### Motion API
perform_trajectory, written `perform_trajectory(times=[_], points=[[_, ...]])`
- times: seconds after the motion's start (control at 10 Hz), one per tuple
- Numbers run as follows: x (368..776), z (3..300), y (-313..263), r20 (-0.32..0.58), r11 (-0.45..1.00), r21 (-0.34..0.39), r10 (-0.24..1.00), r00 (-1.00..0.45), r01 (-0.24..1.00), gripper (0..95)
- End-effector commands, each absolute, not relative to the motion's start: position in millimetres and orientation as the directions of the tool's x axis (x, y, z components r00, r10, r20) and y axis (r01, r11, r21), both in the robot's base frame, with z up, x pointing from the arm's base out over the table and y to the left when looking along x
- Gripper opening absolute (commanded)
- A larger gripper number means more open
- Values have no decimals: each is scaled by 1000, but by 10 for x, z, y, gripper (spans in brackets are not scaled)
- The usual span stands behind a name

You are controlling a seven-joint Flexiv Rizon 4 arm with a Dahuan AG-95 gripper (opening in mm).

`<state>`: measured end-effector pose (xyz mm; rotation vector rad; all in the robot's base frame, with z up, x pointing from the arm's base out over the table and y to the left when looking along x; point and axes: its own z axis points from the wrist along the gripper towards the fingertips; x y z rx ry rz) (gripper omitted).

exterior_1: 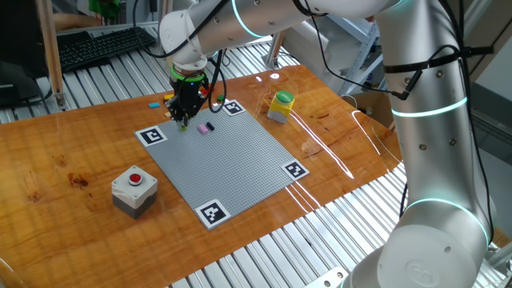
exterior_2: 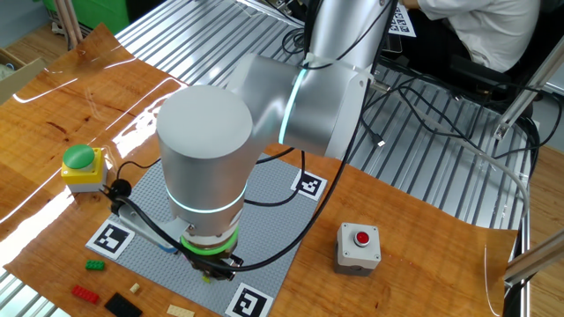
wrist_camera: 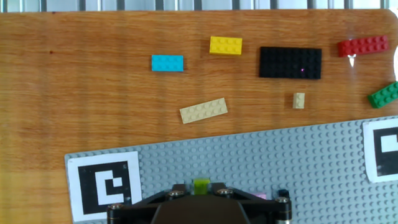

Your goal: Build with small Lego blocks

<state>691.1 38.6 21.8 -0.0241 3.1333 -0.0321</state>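
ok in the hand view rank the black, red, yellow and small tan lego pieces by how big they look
1. black plate
2. red brick, though the frame edge may crop it
3. yellow brick
4. small tan piece

All lie on the wood at similar distance.

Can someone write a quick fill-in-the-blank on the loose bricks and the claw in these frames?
1. In the hand view, the widest loose brick on the wood is the ____ plate.
2. The claw sits over the grey baseplate holding a small ____ brick.
3. The blue brick lies directly on the ____, off the baseplate.
4. The button on the grey box is ____.

Missing words: black; lime-green; wooden table; red
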Motion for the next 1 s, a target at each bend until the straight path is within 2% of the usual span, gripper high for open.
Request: perform_trajectory(times=[0.1,0.4,0.7,1.0], points=[[6919,219,388,-7,1000,-20,-15,-1000,-15,0],[6920,217,388,-7,1000,-20,-20,-1000,-20,0],[6942,63,404,-15,1000,-18,-25,-1000,-25,0],[6928,191,398,-1,1000,-12,-15,-1000,-15,0]])
